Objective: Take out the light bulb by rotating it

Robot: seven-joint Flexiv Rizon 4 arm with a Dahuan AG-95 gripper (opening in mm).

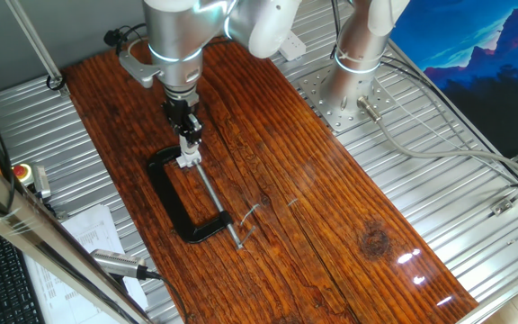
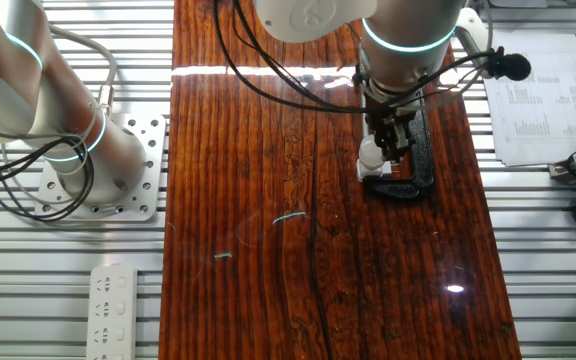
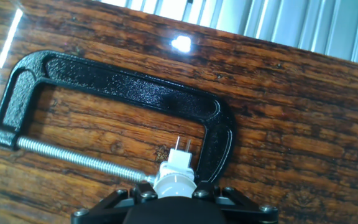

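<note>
Gripper (image 3: 174,194) clasps the light bulb (image 3: 174,184) — all three views show the bulb.

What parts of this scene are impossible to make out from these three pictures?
- Light bulb: the hand view shows only part of it; the gripper covers the rest.
- Jaws: all views leave unclear whether they pinch the bulb.
- Black C-clamp: in the other fixed view the arm hides part of it.
- Clamp screw: cut off at the hand view's left edge.
</note>
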